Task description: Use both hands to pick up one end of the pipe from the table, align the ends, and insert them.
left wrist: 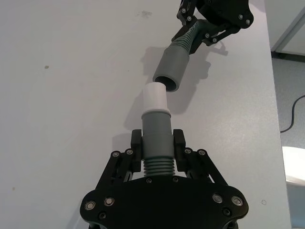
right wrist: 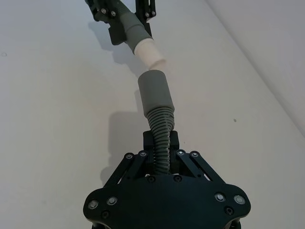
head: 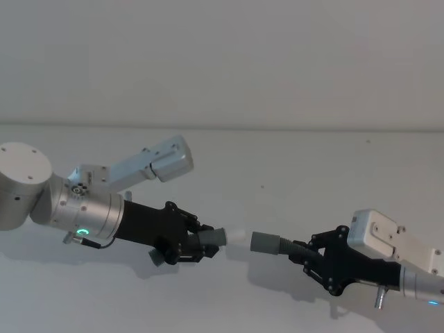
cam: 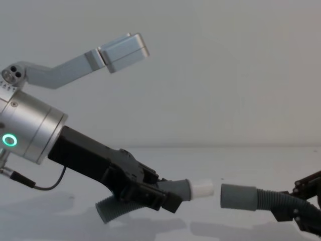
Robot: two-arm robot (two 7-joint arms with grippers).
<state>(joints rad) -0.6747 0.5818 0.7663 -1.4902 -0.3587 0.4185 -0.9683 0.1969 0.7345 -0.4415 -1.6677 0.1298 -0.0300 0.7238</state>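
Note:
Both pipe pieces are held above the white table (head: 291,159). My left gripper (head: 196,244) is shut on a grey cuff (left wrist: 156,133) with a narrower white tip (left wrist: 155,98). My right gripper (head: 316,255) is shut on the ribs of the other piece (right wrist: 161,138), whose wider open-mouthed cuff (head: 263,243) faces the white tip (cam: 202,189). A small gap separates the two ends, and they are nearly in line. The left piece's free hose tail (cam: 113,208) curls down behind the left gripper (cam: 150,193).
The table's right edge (left wrist: 272,52) runs close behind the right gripper in the left wrist view, with a dark cable on the floor (left wrist: 293,114) beyond it. A plain wall (head: 222,55) rises behind the table.

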